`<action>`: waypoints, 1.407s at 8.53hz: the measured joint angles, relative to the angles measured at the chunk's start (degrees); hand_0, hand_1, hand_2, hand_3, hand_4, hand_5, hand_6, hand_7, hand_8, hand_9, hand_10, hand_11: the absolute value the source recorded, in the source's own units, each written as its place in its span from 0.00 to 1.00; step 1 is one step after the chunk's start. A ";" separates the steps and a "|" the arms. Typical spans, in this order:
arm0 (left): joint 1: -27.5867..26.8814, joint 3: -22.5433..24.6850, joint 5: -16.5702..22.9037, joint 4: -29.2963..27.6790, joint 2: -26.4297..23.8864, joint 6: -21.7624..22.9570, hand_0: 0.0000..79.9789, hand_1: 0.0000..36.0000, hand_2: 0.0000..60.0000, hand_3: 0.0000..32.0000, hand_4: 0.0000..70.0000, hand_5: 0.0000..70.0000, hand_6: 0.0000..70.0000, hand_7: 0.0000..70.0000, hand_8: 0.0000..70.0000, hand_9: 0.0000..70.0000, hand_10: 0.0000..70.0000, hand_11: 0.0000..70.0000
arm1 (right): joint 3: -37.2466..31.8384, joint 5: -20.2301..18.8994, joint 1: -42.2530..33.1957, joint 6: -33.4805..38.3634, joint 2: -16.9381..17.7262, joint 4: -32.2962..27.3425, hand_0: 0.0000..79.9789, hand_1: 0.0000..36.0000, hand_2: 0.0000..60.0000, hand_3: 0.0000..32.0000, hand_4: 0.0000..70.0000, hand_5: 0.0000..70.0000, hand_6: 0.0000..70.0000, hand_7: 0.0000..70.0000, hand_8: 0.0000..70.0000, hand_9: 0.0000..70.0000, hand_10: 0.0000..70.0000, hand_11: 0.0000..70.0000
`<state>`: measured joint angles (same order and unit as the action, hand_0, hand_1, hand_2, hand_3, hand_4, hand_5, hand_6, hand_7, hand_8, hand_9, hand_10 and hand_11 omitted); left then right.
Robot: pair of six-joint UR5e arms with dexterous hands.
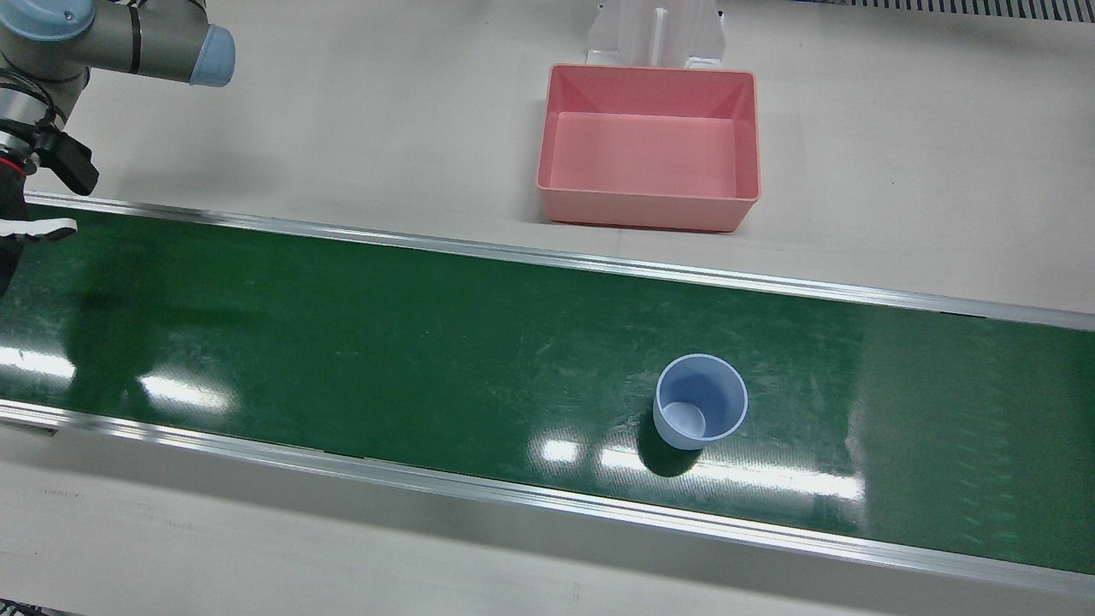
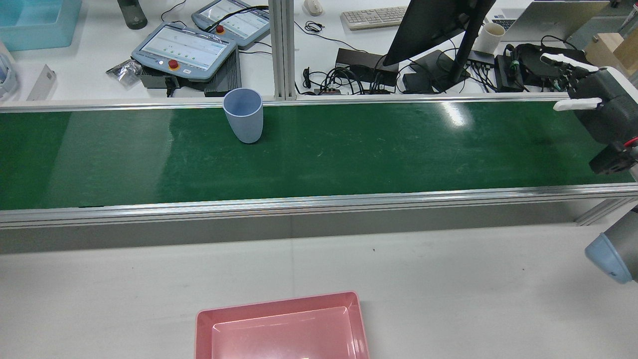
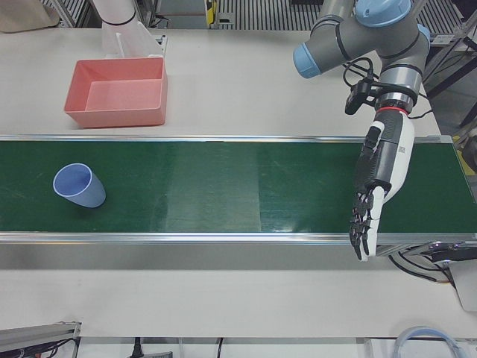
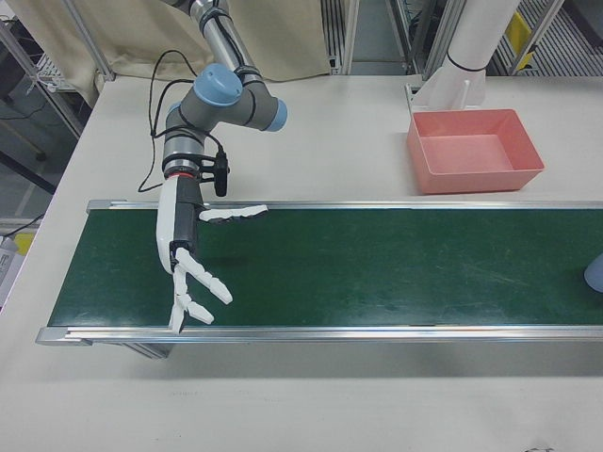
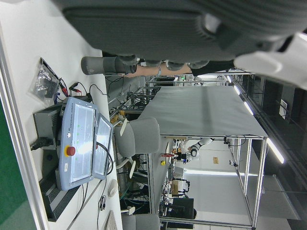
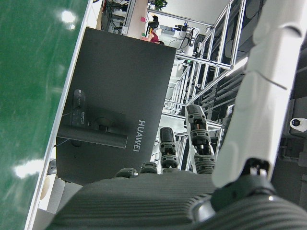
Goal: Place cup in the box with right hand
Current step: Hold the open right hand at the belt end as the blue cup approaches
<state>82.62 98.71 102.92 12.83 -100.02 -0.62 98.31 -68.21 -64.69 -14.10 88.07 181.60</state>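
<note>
One empty cup (image 1: 700, 402) on belt (image 1: 385, 342), empty box (image 1: 650, 145)

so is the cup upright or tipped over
Upright. The cup stands on its base on the green belt, its open rim facing up; the front view looks down into it to the bottom, and nothing shows inside.

one blue cup (image 1: 700, 402) on one green belt (image 1: 385, 342), one pink box (image 1: 650, 145), two robot hands: the right hand (image 4: 188, 254) and the left hand (image 3: 376, 186), two touchscreen tablets (image 2: 185, 50).
</note>
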 measured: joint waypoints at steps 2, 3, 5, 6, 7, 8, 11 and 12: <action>0.00 -0.01 0.00 0.00 0.00 0.00 0.00 0.00 0.00 0.00 0.00 0.00 0.00 0.00 0.00 0.00 0.00 0.00 | 0.03 0.01 0.20 0.57 0.00 0.04 0.70 0.43 0.04 0.00 0.12 0.07 0.09 0.41 0.00 0.06 0.00 0.00; 0.00 -0.01 0.00 0.00 0.00 0.00 0.00 0.00 0.00 0.00 0.00 0.00 0.00 0.00 0.00 0.00 0.00 0.00 | 0.03 0.01 0.29 0.67 0.00 0.03 0.71 0.40 0.02 0.00 0.13 0.07 0.09 0.42 0.00 0.06 0.00 0.00; 0.00 -0.01 0.00 0.00 0.00 0.00 0.00 0.00 0.00 0.00 0.00 0.00 0.00 0.00 0.00 0.00 0.00 0.00 | 0.04 0.01 0.41 0.73 0.00 -0.01 0.69 0.46 0.07 0.00 0.10 0.07 0.10 0.44 0.00 0.07 0.00 0.00; 0.00 -0.01 0.00 0.00 0.00 0.00 0.00 0.00 0.00 0.00 0.00 0.00 0.00 0.00 0.00 0.00 0.00 0.00 | 0.04 0.01 0.47 0.74 0.00 0.01 0.71 0.41 0.02 0.00 0.14 0.07 0.10 0.44 0.00 0.07 0.00 0.00; 0.00 -0.01 0.00 0.00 0.00 0.00 0.00 0.00 0.00 0.00 0.00 0.00 0.00 0.00 0.00 0.00 0.00 0.00 | 0.04 0.01 0.53 0.74 0.00 0.01 0.70 0.44 0.05 0.00 0.12 0.07 0.10 0.44 0.00 0.07 0.00 0.00; 0.00 -0.01 0.00 0.00 0.00 0.00 0.00 0.00 0.00 0.00 0.00 0.00 0.00 0.00 0.00 0.00 0.00 0.00 | 0.04 0.04 0.61 0.72 0.00 0.00 0.69 0.46 0.08 0.00 0.11 0.07 0.10 0.46 0.01 0.07 0.00 0.00; 0.00 -0.01 0.00 0.00 0.00 0.00 0.00 0.00 0.00 0.00 0.00 0.00 0.00 0.00 0.00 0.00 0.00 0.00 | 0.02 0.09 0.89 0.66 0.00 0.03 0.69 0.44 0.05 0.00 0.13 0.07 0.10 0.47 0.01 0.07 0.00 0.00; 0.00 -0.01 0.00 0.00 0.00 0.00 0.00 0.00 0.00 0.00 0.00 0.00 0.00 0.00 0.00 0.00 0.00 0.00 | -0.02 0.10 1.06 0.66 0.00 0.00 0.68 0.46 0.08 0.00 0.11 0.07 0.11 0.47 0.01 0.07 0.00 0.00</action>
<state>82.62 98.70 102.92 12.83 -100.02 -0.62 98.29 -68.12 -63.64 -13.45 88.06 181.61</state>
